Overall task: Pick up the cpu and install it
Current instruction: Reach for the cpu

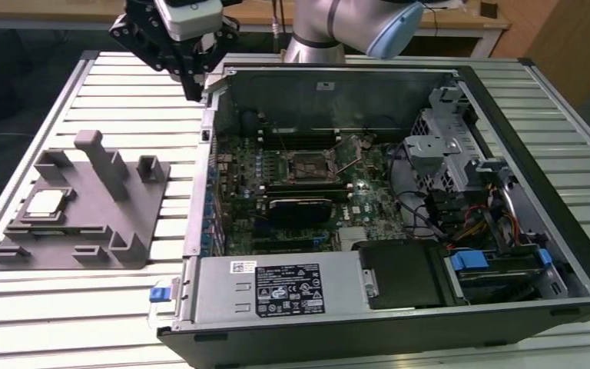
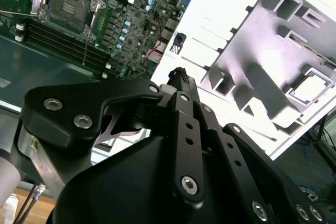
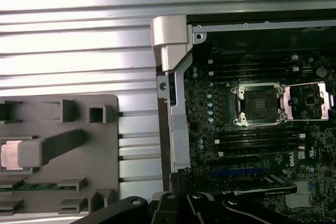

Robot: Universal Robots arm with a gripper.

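The hand (image 1: 193, 94) hangs above the rear corner of the open computer case (image 1: 541, 115), at the exterior view's upper left. Its fingers are drawn together to a narrow point and carry nothing. It is well apart from the cpu.

Layout, from the exterior view's left to its right:

1. The grey fixture (image 1: 80, 231) lies on the slatted table (image 1: 70, 307). The cpu (image 1: 47, 201) lies flat in a pocket of the fixture, silvery face up, just beside a tall upright post (image 1: 102, 165). In the first wrist view the post's top overlaps part of the cpu (image 3: 9, 156).
2. The case lies on its side, just beside the fixture, with the motherboard (image 1: 367, 192) exposed.
3. The socket (image 1: 306, 164) sits near the middle of the board. In the first wrist view the socket (image 3: 258, 103) is bare and its load plate (image 3: 307, 100) is swung aside.
4. Drive cages and cable bundles occupy the right of the case.

The task stands at its start: the cpu is not yet grasped.

Hazards, as judged from this state:

- The post stands close to the cpu; a descent off centre would probably strike it
- The cpu is thin and flat; a shallow or uneven grip could let it tilt or slip
- The case rim lies directly beside the hand; a low path across it risks a collision
- A tilted or rotated cpu could damage the socket contacts
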